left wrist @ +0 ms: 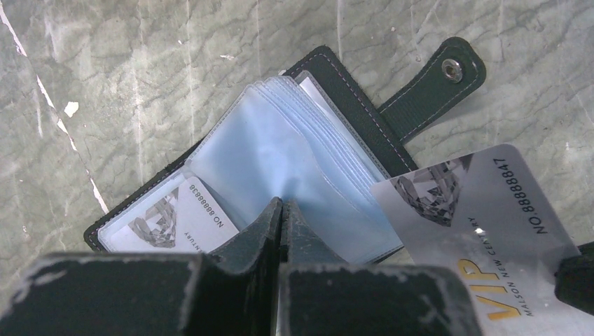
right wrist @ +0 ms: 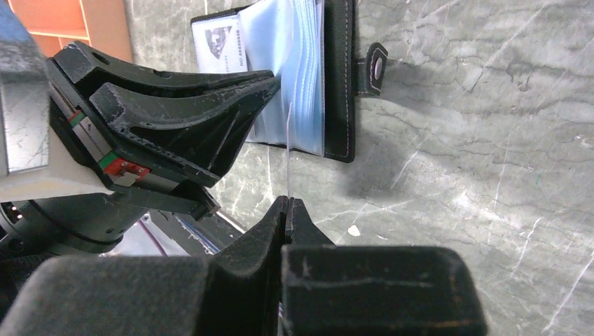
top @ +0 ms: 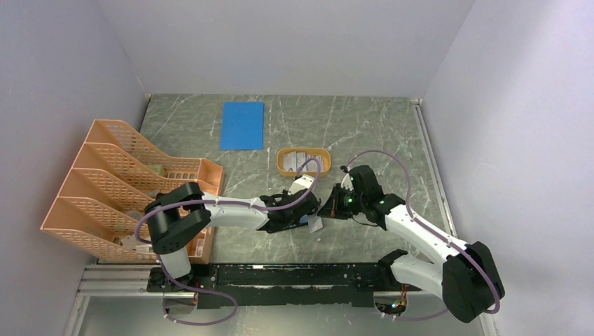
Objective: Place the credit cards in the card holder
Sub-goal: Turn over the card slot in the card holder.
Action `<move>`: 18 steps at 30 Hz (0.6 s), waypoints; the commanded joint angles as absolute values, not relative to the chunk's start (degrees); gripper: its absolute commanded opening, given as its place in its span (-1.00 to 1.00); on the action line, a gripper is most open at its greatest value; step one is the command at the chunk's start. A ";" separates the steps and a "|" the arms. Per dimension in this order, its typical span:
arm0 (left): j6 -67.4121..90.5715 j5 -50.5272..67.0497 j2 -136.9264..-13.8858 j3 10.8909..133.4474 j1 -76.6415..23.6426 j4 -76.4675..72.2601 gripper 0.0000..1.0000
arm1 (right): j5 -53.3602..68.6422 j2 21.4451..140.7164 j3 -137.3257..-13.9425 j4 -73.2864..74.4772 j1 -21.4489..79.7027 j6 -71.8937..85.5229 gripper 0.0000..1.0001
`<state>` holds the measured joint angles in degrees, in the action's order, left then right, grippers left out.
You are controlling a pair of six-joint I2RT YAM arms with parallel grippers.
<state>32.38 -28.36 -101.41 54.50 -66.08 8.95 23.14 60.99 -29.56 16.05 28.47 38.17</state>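
Observation:
The card holder [left wrist: 350,98] lies open on the marble table, its snap tab [left wrist: 448,70] out to the right and its clear bluish sleeves fanned up. One credit card [left wrist: 164,224] sits in its left pocket. My left gripper [left wrist: 282,203] is shut, pinching one sleeve. My right gripper [right wrist: 287,201] is shut on a grey-white VIP credit card [left wrist: 483,203], seen edge-on in the right wrist view [right wrist: 288,150], with its far edge at the sleeves of the card holder [right wrist: 340,84]. In the top view the two grippers [top: 302,218] [top: 328,208] meet mid-table.
An orange oval tray [top: 281,162] behind the grippers holds more pale cards [top: 302,159]. A blue flat sheet [top: 242,124] lies at the back. An orange mesh file rack [top: 119,182] fills the left side, close to the left arm.

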 commanded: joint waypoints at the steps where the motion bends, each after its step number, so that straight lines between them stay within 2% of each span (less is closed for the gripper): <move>1: 32.70 -27.53 -103.45 51.28 -65.75 17.05 -0.90 | 24.00 61.60 -28.50 14.64 28.56 38.33 -1.00; 18: 32.92 -27.51 -102.69 51.58 -65.75 17.37 -0.90 | 26.70 64.64 -27.79 10.37 29.63 39.54 -1.00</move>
<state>32.40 -28.38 -101.34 54.41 -66.08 8.82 25.54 63.77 -28.45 13.19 28.86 38.74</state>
